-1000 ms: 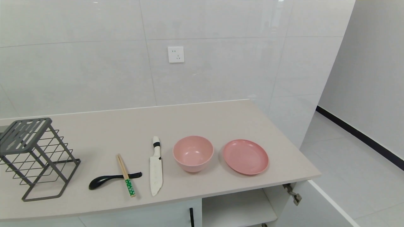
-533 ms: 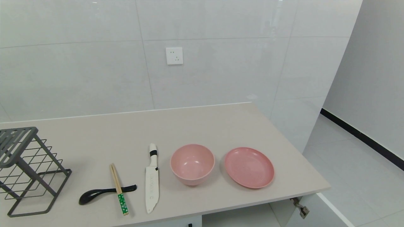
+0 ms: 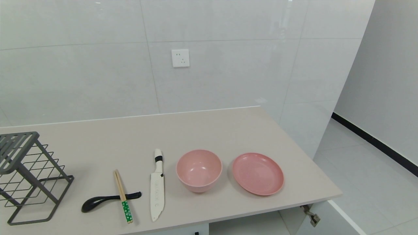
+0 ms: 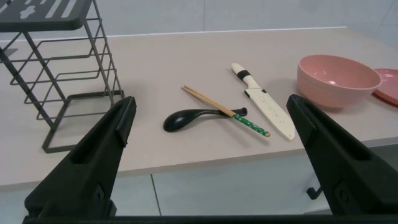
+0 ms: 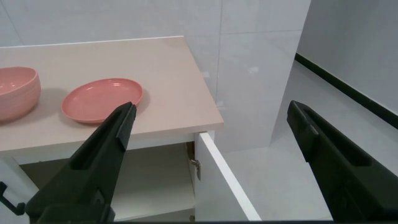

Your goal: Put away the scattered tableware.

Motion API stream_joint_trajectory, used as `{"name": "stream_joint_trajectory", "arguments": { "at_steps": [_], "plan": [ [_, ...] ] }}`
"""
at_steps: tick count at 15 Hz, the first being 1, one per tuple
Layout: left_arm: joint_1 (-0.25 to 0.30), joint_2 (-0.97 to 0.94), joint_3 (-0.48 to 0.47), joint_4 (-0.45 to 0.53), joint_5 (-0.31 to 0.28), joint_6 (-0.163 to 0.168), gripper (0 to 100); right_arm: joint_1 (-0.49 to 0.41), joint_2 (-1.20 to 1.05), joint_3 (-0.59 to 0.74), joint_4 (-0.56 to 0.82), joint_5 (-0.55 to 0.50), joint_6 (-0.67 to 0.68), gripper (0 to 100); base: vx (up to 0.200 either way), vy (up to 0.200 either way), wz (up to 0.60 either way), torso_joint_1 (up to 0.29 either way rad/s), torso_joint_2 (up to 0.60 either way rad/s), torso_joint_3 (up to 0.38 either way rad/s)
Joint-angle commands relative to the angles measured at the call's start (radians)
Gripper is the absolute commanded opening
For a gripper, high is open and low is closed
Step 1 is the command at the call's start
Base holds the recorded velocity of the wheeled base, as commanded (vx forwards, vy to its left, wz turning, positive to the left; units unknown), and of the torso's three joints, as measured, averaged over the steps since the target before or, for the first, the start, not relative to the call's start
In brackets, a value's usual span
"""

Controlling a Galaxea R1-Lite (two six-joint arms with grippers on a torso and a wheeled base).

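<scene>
Pink plate (image 5: 101, 99) beside bowl (image 5: 15, 92) on counter (image 5: 168, 68), right hand (image 5: 209, 109) spread wide, door (image 5: 224, 180) apparently ajar

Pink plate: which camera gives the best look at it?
The head view: the pink plate lies whole, seen from above, beside the pink bowl. The right wrist view shows it whole too, but at a low, flat angle. The left wrist view catches just a sliver of its rim.

A kitchen: tiled wall (image 3: 228, 75), countertop (image 3: 209, 130), cabinet door (image 5: 224, 180)
</scene>
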Motion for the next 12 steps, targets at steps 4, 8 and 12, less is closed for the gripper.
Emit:
{"name": "stream_joint_trajectory", "arguments": {
  "at_steps": [4,8,12],
  "plan": [
    [0.000,0.001,0.001,0.000,0.000,0.000,100,0.000,0.001,0.000,0.000,0.000,0.000,100,0.000,0.000,0.00,0.043,-0.11,-0.067],
    [0.000,0.001,0.001,0.000,0.000,0.000,100,0.000,0.001,0.000,0.000,0.000,0.000,100,0.000,0.000,0.00,0.009,-0.03,-0.014],
    [0.000,0.001,0.001,-0.002,0.000,0.000,100,0.000,0.001,0.000,0.000,-0.011,0.002,100,0.000,0.000,0.15,0.002,0.00,-0.001]
  ]
}}
